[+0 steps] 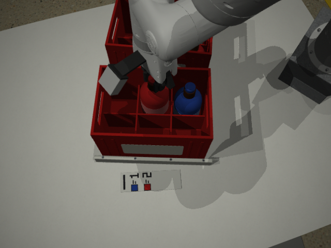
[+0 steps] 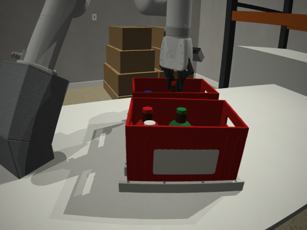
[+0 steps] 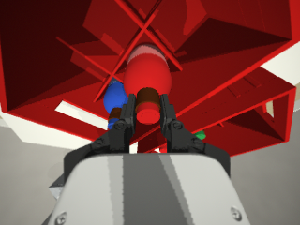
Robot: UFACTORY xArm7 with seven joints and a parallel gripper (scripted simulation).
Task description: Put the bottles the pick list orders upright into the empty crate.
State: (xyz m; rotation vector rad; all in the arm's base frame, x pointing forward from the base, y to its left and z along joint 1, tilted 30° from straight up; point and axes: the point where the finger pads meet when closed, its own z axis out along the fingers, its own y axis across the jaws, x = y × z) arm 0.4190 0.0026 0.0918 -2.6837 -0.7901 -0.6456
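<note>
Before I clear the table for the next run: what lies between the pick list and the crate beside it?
In the top view, only a grey rail along the crate foot, then bare table to the pick list.

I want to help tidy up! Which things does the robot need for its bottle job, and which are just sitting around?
For the job:
- gripper, shut on the red bottle
- blue bottle
- both red crates
- pick list
- bottles waiting: red, green, white cap

Just around:
- cardboard boxes
- shelf rack
</note>
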